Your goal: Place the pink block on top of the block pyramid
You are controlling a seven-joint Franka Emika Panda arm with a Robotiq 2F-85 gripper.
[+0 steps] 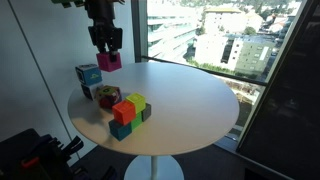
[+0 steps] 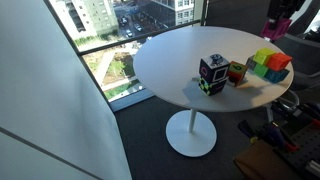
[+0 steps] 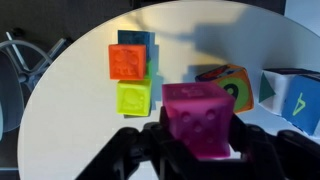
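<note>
Pink block [image 1: 109, 62] is up in the air, clamped between the two fingers of the pincer [image 1: 106, 55], so the pincer is closed on it and gripping it from both sides. You can see that best in the wrist view, where the pink block [image 3: 200, 120] sits right between the dark fingers [image 3: 140, 150]. It's clear of the round white surface [image 1: 190, 100], not touching anything else.

The block pyramid [image 1: 128, 112] sits on the surface near the edge, orange-red and lime green cubes with teal/blue ones by them. In the wrist view the pyramid [image 3: 132, 70] is off to the upper left of the held block, so they're not lined up.

Beside the pyramid there's a multicoloured cube [image 1: 108, 96] and a light blue cube [image 1: 88, 74]; the held block hangs just beside and above the blue one in an exterior view.
</note>
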